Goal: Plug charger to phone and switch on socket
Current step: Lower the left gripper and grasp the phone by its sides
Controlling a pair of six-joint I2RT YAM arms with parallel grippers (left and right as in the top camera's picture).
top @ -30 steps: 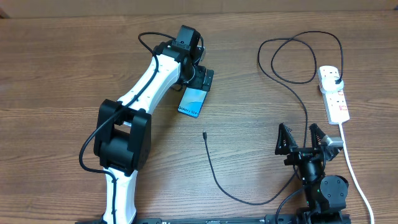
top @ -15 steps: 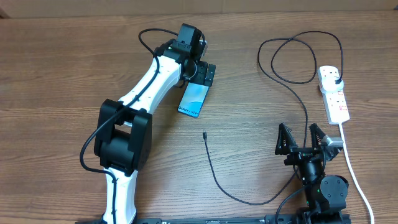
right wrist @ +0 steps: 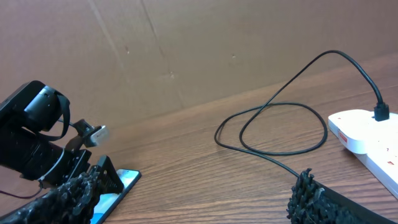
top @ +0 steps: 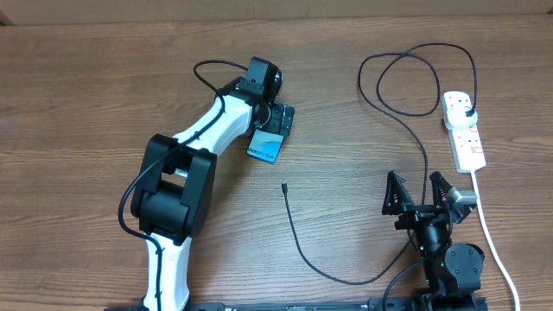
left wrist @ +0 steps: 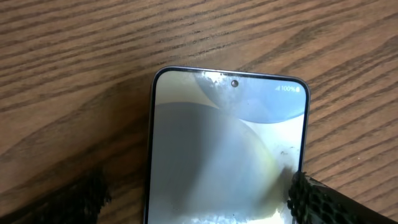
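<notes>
We saw the phone [top: 265, 145] flat on the counter [top: 86, 86], our left fingers [left wrist: 317, 202] spread wide either side of it, not gripping. The charger [top: 294, 233] tip lay near the phone. Well right of the phone, our right fingers [top: 394, 194] gaped empty, the socket [top: 464, 130] beyond.

Overhead, the left hand [top: 276, 118] is covering the far end of the phone [top: 265, 147]. In the left wrist view, the bottom edge is cutting off the phone's lower part. The right wrist view's right edge is cropping the socket [right wrist: 367, 140]. Overhead, its switch positions are showing too small to tell.
</notes>
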